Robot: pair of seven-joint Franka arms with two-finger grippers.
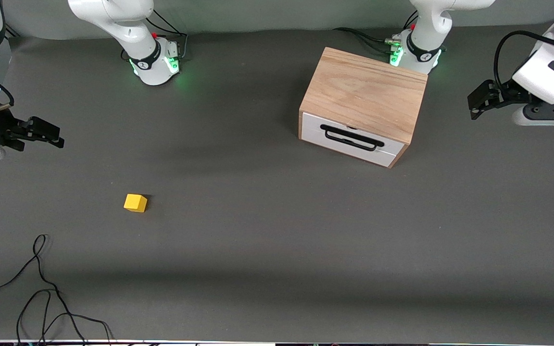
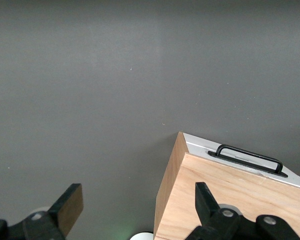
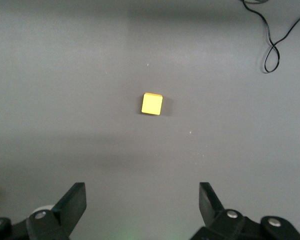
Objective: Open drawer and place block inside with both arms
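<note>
The light oak box stands on the grey table near the left arm's base. Its white drawer with the black bar handle is shut and faces the front camera. The yellow block lies on the table toward the right arm's end. My left gripper is open and empty, in the air beside the box. In the left wrist view it is over the box's edge, with the handle in sight. My right gripper is open and empty; in the right wrist view the block lies apart from it.
A loose black cable lies on the table at the right arm's end, nearer to the front camera than the block; it also shows in the right wrist view. The two green-lit arm bases stand along the table's back edge.
</note>
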